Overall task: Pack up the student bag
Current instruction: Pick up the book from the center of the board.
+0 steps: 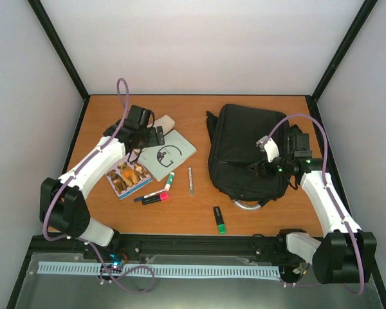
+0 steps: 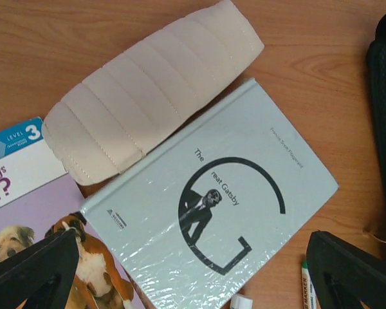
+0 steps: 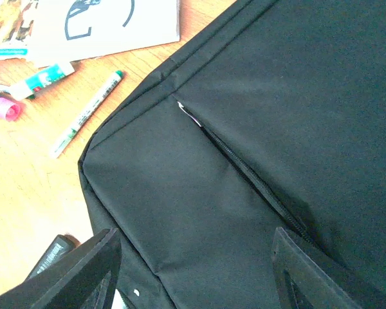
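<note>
**Hidden or cut off**
- Left gripper [image 2: 199,261]: the wrist view shows only the two black finger ends, at the bottom corners. They stand fully apart and clamp nothing. The gripper hangs over the grey book [image 2: 212,206].
- Right gripper [image 3: 196,277]: only the finger ends show at the lower edge. They stand apart over black fabric, and no fold is seen pinched between them.
- Dog book [image 2: 26,219]: cut off by the frame, with one corner under the grey book.
- Pouch [image 2: 148,96]: one end lies on the dog book. In the top view the left arm covers most of it.
- Small print on the markers cannot be read.

**Containers**
- Bag [image 1: 248,151]: lies flat on the right half of the table [image 1: 199,109], grey handle [image 1: 248,205] toward the arms. A zip [image 3: 244,170] runs across its panel, and the contents cannot be seen.
- The pouch's contents are not visible either.

**Loose items, between books and bag**
- Green marker [image 1: 170,180]
- Pink highlighter [image 1: 156,198]
- Pen [image 1: 190,180]
- Green highlighter [image 1: 219,220]
</note>
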`<state>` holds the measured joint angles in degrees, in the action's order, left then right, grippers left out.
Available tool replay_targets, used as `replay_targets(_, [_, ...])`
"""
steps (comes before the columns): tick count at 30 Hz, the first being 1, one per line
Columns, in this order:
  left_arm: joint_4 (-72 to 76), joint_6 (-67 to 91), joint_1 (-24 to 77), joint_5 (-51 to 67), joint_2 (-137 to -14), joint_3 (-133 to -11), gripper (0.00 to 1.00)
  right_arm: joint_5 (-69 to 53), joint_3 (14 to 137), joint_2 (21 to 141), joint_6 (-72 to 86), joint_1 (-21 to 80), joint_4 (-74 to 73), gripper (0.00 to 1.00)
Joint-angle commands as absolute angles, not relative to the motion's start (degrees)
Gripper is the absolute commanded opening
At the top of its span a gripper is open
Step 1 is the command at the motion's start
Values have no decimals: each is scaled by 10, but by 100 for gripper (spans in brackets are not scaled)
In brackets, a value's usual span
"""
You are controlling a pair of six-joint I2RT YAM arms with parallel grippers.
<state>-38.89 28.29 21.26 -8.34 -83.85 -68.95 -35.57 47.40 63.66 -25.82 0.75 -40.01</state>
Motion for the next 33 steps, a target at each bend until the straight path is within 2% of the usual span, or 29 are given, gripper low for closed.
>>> replay_targets(1, [-431, 255, 201, -92, -862, -726, 100, -343, 469, 628, -253, 33, -382, 66])
replay_targets(10, [-443, 239, 189, -63, -889, -726, 100, -319, 460, 600, -250, 68, -370, 66])
replay_targets(20, [-412, 207, 165, -65, -1000, -753, 100, -306, 456, 584, -254, 68, -365, 66])
replay_targets(33, [-361, 184, 80, 63, -1054, -736, 99, -312, 446, 561, -256, 68, -363, 66])
